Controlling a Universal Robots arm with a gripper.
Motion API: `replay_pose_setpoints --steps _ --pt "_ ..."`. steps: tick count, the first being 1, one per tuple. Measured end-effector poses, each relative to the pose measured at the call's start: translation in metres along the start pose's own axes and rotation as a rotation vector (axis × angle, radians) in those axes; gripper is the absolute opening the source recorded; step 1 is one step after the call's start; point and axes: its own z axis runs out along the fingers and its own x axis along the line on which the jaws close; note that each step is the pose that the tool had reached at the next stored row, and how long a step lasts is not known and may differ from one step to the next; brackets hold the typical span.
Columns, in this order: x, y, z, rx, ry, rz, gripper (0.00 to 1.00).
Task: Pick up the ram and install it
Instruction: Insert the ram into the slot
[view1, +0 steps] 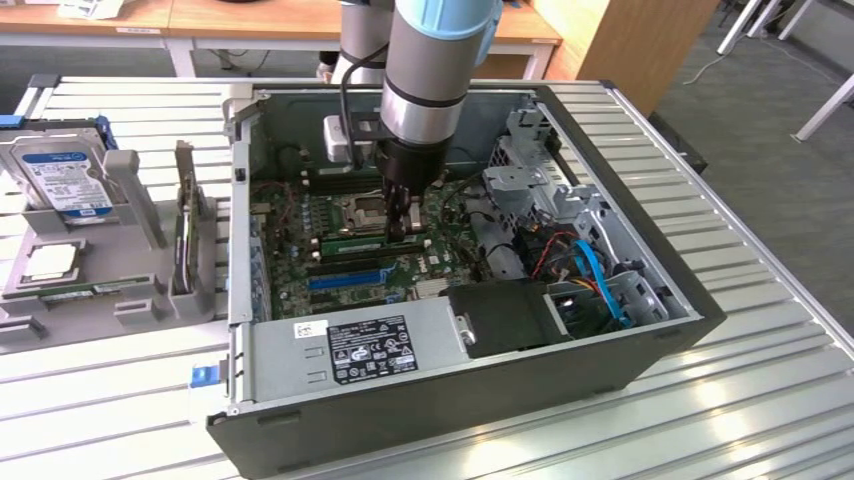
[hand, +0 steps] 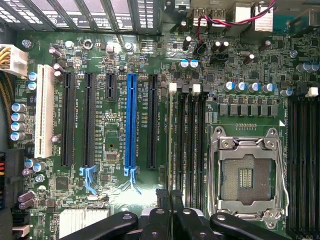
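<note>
The ram (view1: 350, 244) stands on its long edge over the memory slots just beside the CPU socket (view1: 363, 210), on the side toward the blue expansion slot (view1: 350, 280). The end effector (view1: 404, 232) reaches straight down to the ram's upper edge, its fingers (hand: 162, 200) drawn close together on the stick. Whether the ram is fully seated cannot be told. In the wrist view the fingertips lie over the farthest of these memory slots from the socket, whose metal frame is open with no processor in it. All of this sits inside an open computer case (view1: 667, 300). The power supply (view1: 374, 345) lies beyond the blue slot from the socket. Well apart from the socket, outside the case, a hard drive (view1: 60, 180) stands in a grey holder on the surface (view1: 761, 400).
</note>
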Motion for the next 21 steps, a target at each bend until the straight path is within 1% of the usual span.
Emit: replay_pose_setpoints --steps 4,8,12,18,21 --pt "-0.0005 -0.0001 -0.0008 0.0001 -0.0001 0.0 0.12" --pt "-0.0011 0.0002 -0.0057 0.0 0.0 0.0 0.12" --pt "-0.0011 0.0001 -0.0057 0.0002 -0.0004 0.003 0.12" --pt "-0.0011 -0.0007 -0.0058 0.0011 -0.0011 0.028 0.12" --pt "-0.0011 -0.0008 -0.0058 0.0011 -0.0011 0.03 0.12"
